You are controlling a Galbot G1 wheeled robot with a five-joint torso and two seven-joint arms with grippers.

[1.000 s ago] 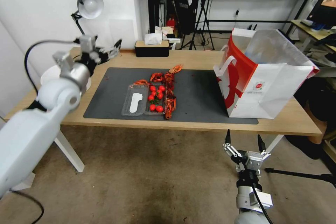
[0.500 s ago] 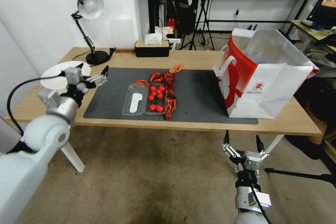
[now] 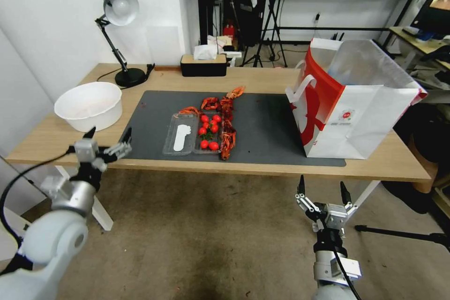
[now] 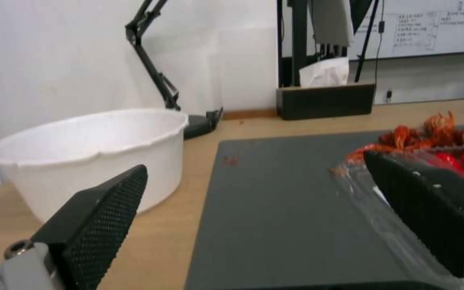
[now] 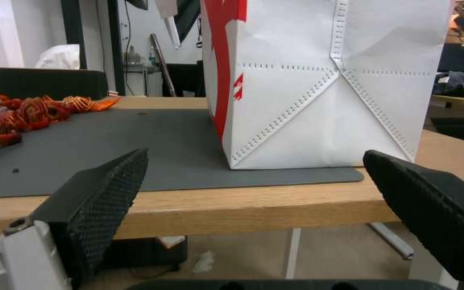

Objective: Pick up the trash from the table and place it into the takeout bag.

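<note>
The trash on the table [image 3: 262, 79] is a row of red crayfish shells [image 3: 227, 122] and a clear plastic tray [image 3: 180, 136] holding cherry tomatoes [image 3: 209, 129], all on the dark grey mat [image 3: 267, 126]. The white and red takeout bag [image 3: 356, 112] stands open at the mat's right end. My left gripper [image 3: 109, 131] hangs open and empty just off the table's front left edge; its wrist view faces the mat [image 4: 275, 201] and shells [image 4: 436, 129]. My right gripper [image 3: 322, 182] is open below the front edge, before the bag [image 5: 318, 80].
A white bowl [image 3: 88, 105] sits at the table's left end, close to my left gripper [image 4: 254, 162]. A desk lamp [image 3: 119, 7] and a dark tissue box [image 3: 204, 64] stand along the back edge. Tripods and furniture fill the room behind.
My left arm has dropped and pulled back from over the table's left end to its front edge, uncovering the white bowl. The right gripper has barely moved.
</note>
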